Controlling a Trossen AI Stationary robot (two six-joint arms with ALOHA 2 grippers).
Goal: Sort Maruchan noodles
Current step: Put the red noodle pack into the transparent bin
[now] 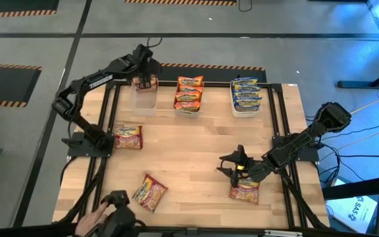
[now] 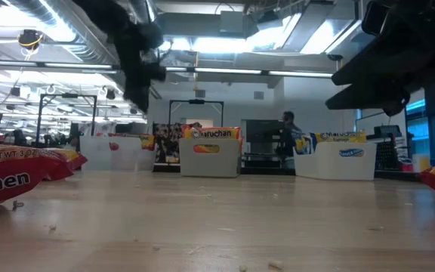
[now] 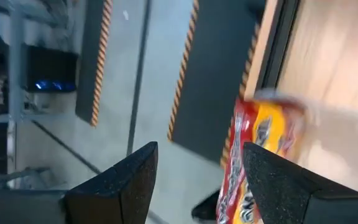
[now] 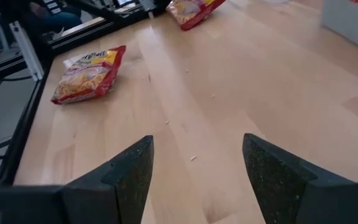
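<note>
Three red packets loose: one (image 1: 244, 189) behind and to the right of your right gripper's fingers, jaws spread, empty. Move back over that packet, tilt down, pinch mid-packet. Left gripper (image 1: 145, 81) over far-left tub (image 1: 144, 99), open, packet (image 3: 253, 162) let go in the tub.

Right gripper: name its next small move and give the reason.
Probably move back over the packet: the right gripper hangs open beyond and to the left of the red packet at the table's near right, with nothing between its fingers. The left gripper is busy over the left tub.
</note>
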